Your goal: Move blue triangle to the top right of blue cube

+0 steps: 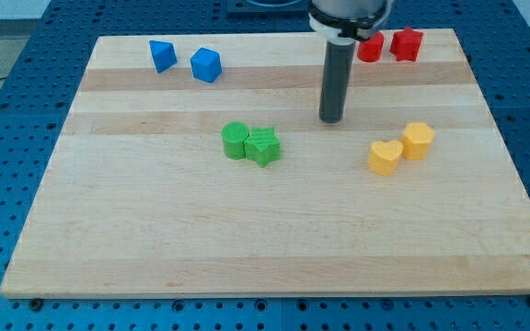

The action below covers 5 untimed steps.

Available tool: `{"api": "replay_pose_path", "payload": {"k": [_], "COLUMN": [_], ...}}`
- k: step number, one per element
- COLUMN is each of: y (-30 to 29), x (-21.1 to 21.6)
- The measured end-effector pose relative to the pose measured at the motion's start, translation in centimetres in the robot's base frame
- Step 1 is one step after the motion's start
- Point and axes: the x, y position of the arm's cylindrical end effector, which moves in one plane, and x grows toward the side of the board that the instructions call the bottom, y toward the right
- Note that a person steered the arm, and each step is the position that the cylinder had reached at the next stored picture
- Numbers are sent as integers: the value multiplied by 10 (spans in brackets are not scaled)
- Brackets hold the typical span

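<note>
Standing upright over the far middle of the counter [274,230], the dark rod ends with my tip [330,120] on the wood, touching no block. It is a plain rod serving as the tool, with nothing to clench or release, and it holds nothing.

At the far left sits the blue triangle [162,56], with the blue cube [206,64] just beside it on its right; a narrow gap shows between them, so they look apart. The triangle lies slightly farther back than the cube. Both are well apart from my tip, which stands to their right and a little nearer.

Near the middle of the counter, the green cylinder [235,140] and the green star-like block [264,145] sit side by side and appear to touch. They are to the left of my tip and nearer than it.

On the right, the yellow heart [385,157] and the yellow block [418,140], whose shape is hard to make out, sit close together, nearer than my tip.

At the far right edge, a red block [369,49] stands to the right of the rod, and a red star-like block [407,44] sits just beside it on its right.
</note>
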Motion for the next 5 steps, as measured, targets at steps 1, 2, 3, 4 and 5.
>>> {"api": "replay_pose_path", "payload": {"k": [1, 2, 3, 4, 5], "y": [-11, -14, -74, -166, -261], "x": [-27, -47, -53, -49, -58]}}
